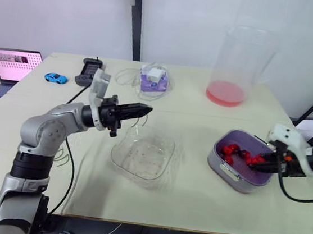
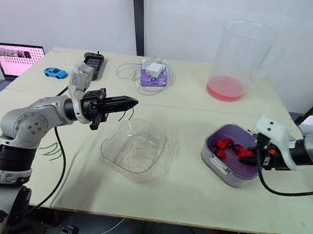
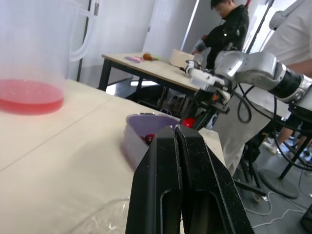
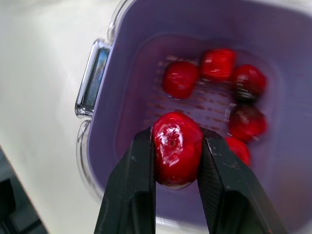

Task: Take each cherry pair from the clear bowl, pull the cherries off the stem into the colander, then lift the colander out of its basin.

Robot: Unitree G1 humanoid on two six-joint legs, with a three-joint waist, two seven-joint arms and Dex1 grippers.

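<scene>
Cherry (image 4: 176,148) pinched in R end effector (image 4: 178,137), over colander (image 4: 141,92).

The pale worktop (image 1: 191,206) carries a clear bowl (image 1: 142,159) near its middle. To the bowl's right sits a clear basin (image 1: 229,172) holding the purple colander (image 1: 247,173), and behind and to the right of the bowl stands a tall jug (image 1: 237,64) with pink liquid. Behind the bowl lies a purple box (image 1: 152,82) among white cables (image 1: 126,78), with a black controller (image 1: 88,71) and a blue toy car (image 1: 55,78) farther left.
</scene>
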